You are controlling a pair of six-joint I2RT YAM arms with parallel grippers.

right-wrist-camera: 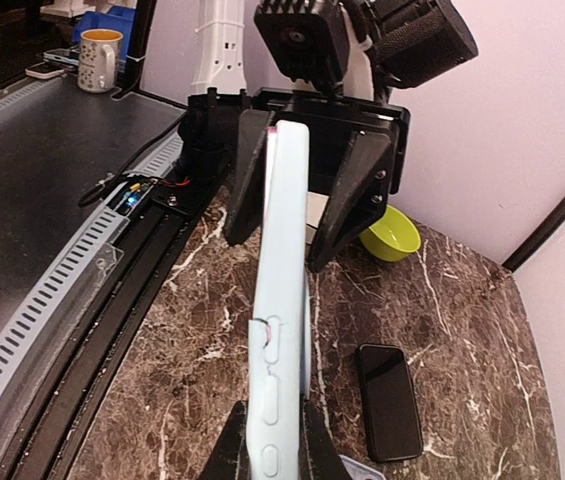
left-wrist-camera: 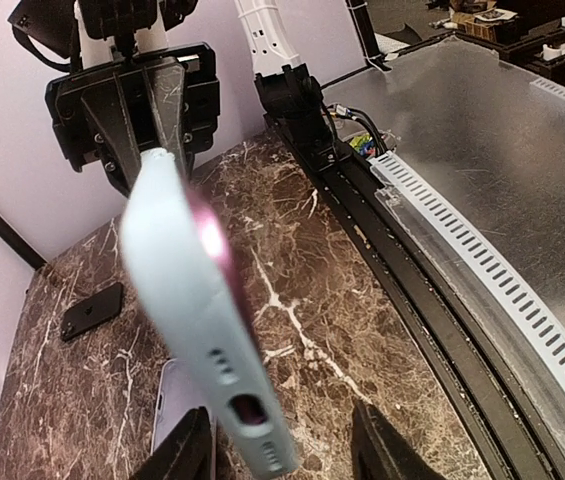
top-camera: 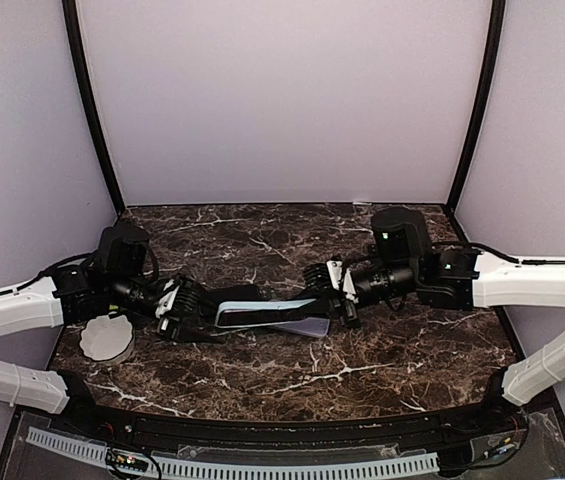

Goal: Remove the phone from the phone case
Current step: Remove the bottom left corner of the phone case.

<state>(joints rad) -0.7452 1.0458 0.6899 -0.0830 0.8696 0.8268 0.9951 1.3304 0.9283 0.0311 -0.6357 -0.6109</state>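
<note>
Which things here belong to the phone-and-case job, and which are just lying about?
Job:
- phone case
- right pincer, shut on it
- left pincer, open around it
- phone, still in the case

Lying about:
- black phone
- yellow-green bowl
- mug in the background

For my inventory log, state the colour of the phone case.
Pale blue; the phone case shows best in the right wrist view.

White arms, black left hand and right hand.
</note>
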